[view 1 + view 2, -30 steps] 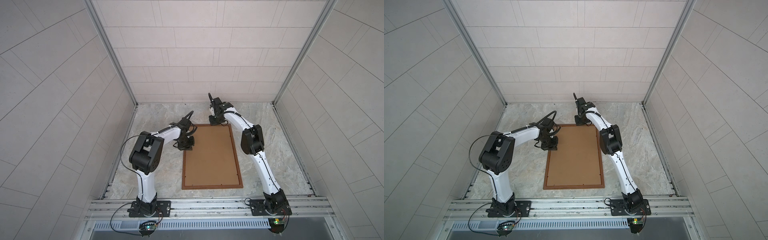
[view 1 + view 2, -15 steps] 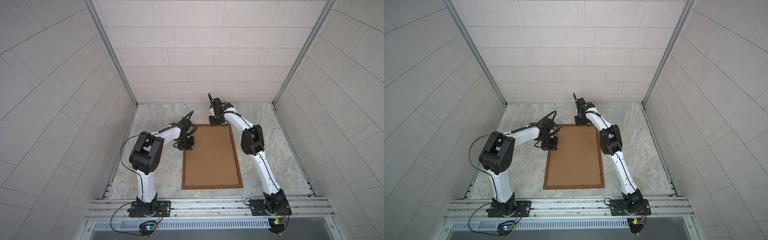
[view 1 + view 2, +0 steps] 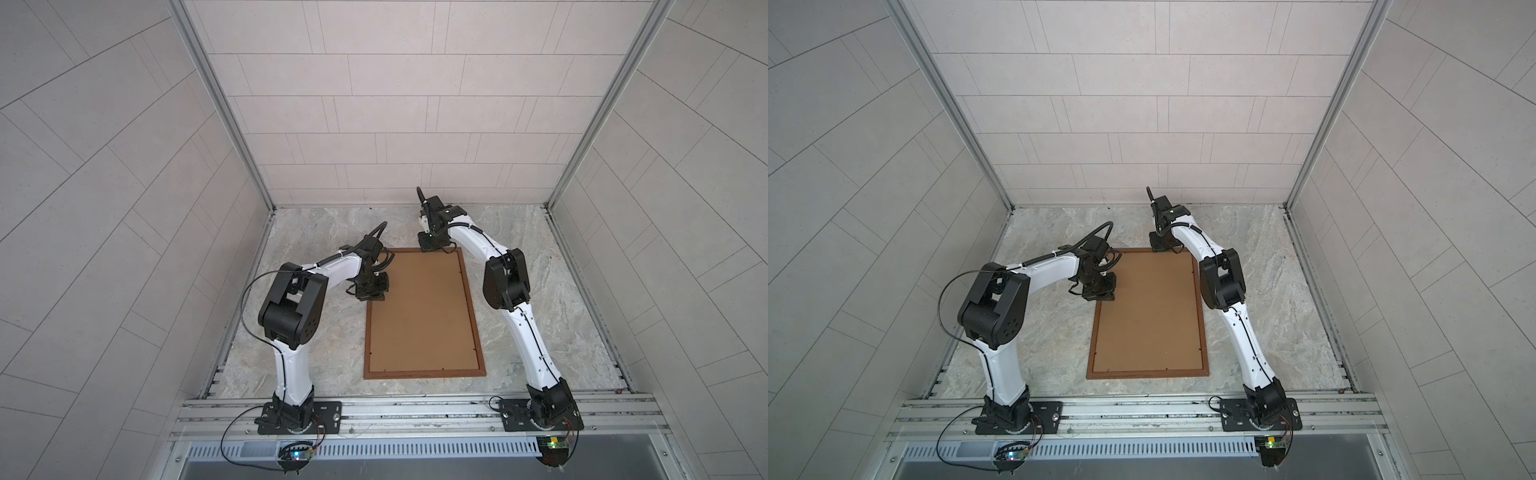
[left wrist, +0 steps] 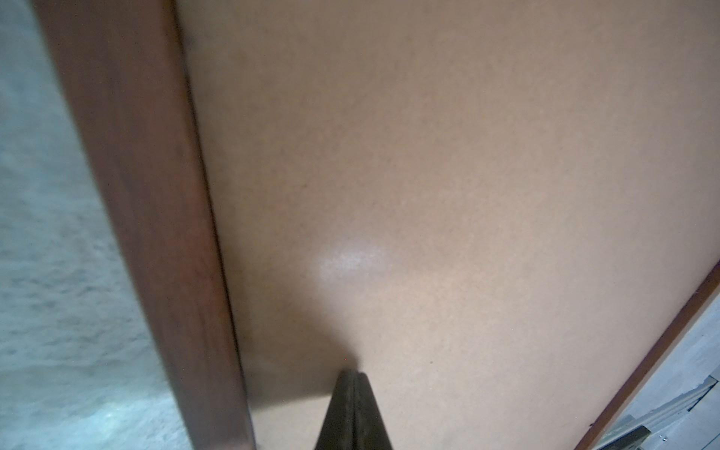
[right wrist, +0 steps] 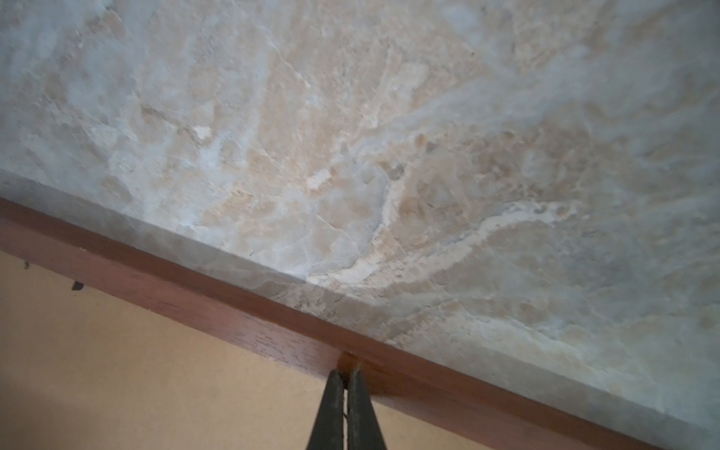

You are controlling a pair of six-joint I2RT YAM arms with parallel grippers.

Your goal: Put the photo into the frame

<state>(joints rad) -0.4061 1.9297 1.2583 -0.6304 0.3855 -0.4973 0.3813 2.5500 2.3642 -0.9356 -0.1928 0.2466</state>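
Evidently nothing has shifted: left tool (image 4: 352, 376), shut and empty, presses the backing board (image 3: 422, 311); right tool (image 5: 345, 368), shut, touches the frame (image 3: 424, 373) at its far rail. No photo shows, so it is likely already enclosed.

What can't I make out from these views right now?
- photo: shown in no view; the backing board fills the frame, hiding whatever lies beneath.
- left end effector tip contact: top views, covered by its own wrist.
- right end effector against the frame rail: wrist view, blurred, touching or not unclear.
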